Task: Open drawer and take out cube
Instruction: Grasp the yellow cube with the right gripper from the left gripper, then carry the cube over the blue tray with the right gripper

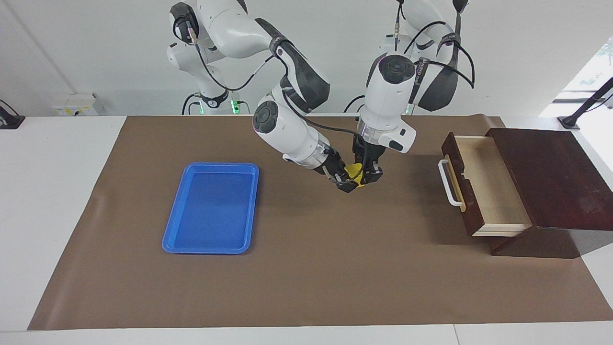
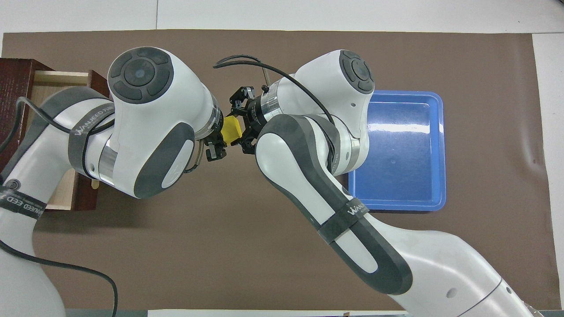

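Note:
The yellow cube hangs in the air over the middle of the brown mat, between both grippers; it also shows in the overhead view. My left gripper points down and is shut on the cube from the drawer's end. My right gripper comes in at a slant from the tray's end, and its fingers are shut on the cube too. The dark wooden drawer stands pulled open at the left arm's end of the table. Its pale interior is bare and its white handle faces the mat's middle.
A flat blue tray lies on the mat toward the right arm's end, with nothing in it. The dark wood box holds the drawer at the table's edge. Both arms crowd the air over the mat's middle.

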Motion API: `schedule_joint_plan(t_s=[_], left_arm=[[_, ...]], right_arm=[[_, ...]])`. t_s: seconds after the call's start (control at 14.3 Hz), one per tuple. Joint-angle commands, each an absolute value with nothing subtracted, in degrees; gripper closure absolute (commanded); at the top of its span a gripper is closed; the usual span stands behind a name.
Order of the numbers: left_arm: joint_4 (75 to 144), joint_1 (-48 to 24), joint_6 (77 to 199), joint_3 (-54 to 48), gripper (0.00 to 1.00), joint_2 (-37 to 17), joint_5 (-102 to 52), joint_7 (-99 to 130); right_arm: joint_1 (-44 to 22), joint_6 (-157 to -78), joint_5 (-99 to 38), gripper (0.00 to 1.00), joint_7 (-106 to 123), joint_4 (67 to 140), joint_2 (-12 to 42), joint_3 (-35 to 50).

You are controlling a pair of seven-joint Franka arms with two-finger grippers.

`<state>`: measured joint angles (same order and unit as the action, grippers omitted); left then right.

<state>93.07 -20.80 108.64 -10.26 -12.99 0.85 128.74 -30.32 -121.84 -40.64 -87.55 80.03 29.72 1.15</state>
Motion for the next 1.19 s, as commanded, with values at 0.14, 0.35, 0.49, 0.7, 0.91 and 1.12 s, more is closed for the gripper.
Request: schedule_joint_plan(t_s=[0.14, 0.35, 0.49, 0.7, 0.91, 1.12], left_arm=[[93.1, -21.4, 109.8, -9.2, 1.0, -12.7, 1.1, 129.2], [92.8, -21.4, 110.0, -9.3, 1.0, -12.8, 1.0, 128.8], [92.6, -21.3, 110.0, -9.3, 0.96, -12.8, 1.0, 128.8], [92.5, -20.9, 110.0, -9.3, 0.47, -12.8, 0.9, 128.8], [92.4, -20.7, 110.0, -9.3, 0.0, -12.4, 0.5, 128.8], [92.3, -20.7, 109.8, -9.2, 0.0, -12.2, 0.5, 128.8]], right_arm=[[-30.5, -121.1, -41.5, 1.0, -87.5, 79.7, 29.5, 1.5], [-30.3, -121.1, -41.5, 1.0, -87.6, 79.6, 29.6, 1.5], [-30.3, -121.1, -41.3, 1.0, -88.1, 79.6, 29.6, 1.5], [-30.3, -121.1, -41.3, 1.0, -88.2, 79.6, 29.6, 1.5], [-30.2, -121.1, -41.3, 1.0, -88.3, 79.6, 29.6, 1.5], [-29.7, -120.9, -41.3, 1.0, -88.3, 79.4, 29.7, 1.5]])
